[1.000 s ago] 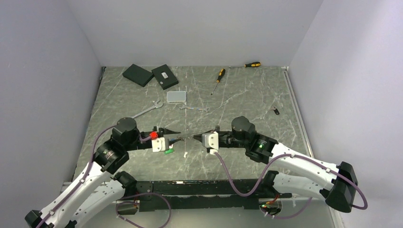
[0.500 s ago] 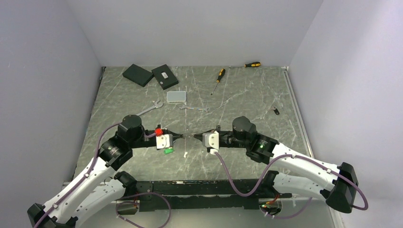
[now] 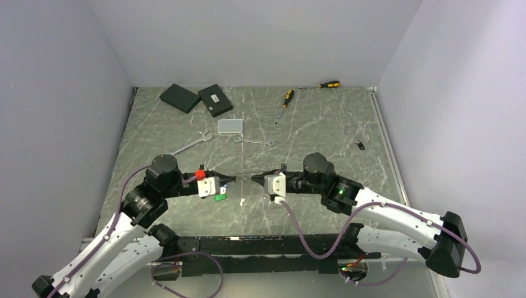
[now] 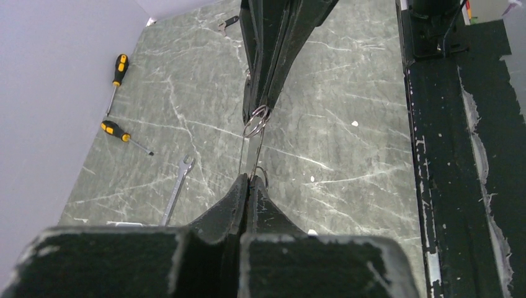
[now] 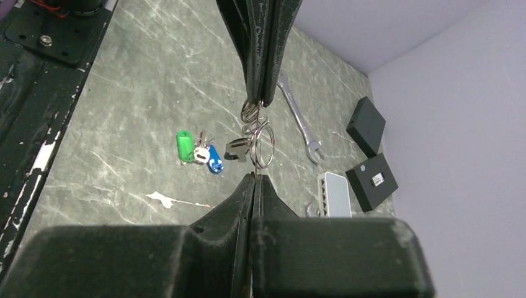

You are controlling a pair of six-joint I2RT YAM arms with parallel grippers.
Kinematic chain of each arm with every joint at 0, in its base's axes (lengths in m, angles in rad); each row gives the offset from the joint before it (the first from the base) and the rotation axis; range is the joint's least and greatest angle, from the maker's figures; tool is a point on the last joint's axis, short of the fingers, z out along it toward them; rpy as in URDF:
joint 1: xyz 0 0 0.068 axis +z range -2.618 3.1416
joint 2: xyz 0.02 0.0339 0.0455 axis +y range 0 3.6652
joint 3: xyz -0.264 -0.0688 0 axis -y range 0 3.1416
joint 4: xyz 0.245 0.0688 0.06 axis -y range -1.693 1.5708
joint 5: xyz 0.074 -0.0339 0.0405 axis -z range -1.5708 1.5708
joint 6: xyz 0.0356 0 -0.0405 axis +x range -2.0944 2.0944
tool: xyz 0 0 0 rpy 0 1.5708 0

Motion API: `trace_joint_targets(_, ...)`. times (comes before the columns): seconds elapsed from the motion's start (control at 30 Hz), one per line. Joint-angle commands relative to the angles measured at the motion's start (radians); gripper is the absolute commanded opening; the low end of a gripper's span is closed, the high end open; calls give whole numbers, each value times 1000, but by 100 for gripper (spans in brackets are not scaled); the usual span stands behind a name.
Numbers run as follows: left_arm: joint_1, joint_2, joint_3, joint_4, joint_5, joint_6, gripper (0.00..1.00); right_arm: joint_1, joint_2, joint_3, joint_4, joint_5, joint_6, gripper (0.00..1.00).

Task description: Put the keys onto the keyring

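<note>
My left gripper (image 3: 234, 180) and right gripper (image 3: 253, 179) meet tip to tip above the middle of the table. Each is shut on the thin wire of the keyring (image 4: 242, 149), which stretches between them. Small silver split rings (image 5: 262, 144) hang on that wire near both tips. On the table below lie keys with a green tag (image 5: 184, 143) and a blue head (image 5: 214, 160). A dark key (image 5: 236, 149) shows beside the rings; I cannot tell whether it hangs or lies. Another black key (image 3: 360, 144) lies far right.
Two spanners (image 3: 192, 144) (image 3: 254, 141), a white and grey box (image 3: 230, 126), two black boxes (image 3: 180, 97) (image 3: 215, 99) and two screwdrivers (image 3: 285, 98) (image 3: 327, 84) lie at the back. A white scrap (image 3: 242, 202) lies below the grippers. A black rail (image 3: 260, 245) runs along the near edge.
The left gripper has shut on the keyring wire, after standing partly open a second ago. Its arm pushed right, then drew back a little to the left. The right arm held still.
</note>
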Motion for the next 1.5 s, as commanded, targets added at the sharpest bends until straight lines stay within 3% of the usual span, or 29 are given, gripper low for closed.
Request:
trace_joint_targets(0.0, -1, -34, 50, 50, -82, -94, 0, 1, -9, -4, 15, 8, -18, 0)
trace_joint_targets(0.17, -1, -34, 89, 51, -207, -183, 0, 18, -9, -4, 4, 38, -29, 0)
trace_joint_targets(0.37, -1, -55, 36, 206, -425, -410, 0, 32, -4, -9, 9, 61, -37, 0)
trace_joint_targets(0.63, -1, -86, -14, 277, -481, -407, 0, 47, 10, -3, -7, 88, -48, 0)
trace_joint_targets(1.13, -1, -100, -168, 601, -239, -381, 0, 50, 12, 6, -3, 41, -21, 0)
trace_joint_targets(1.3, -1, -49, -120, 544, -20, -330, 0, 50, -13, 16, -6, 10, -8, 0)
trace_joint_targets(1.47, -1, -47, -33, 322, 154, -117, 0, 50, -40, 24, -22, -14, -4, 0)
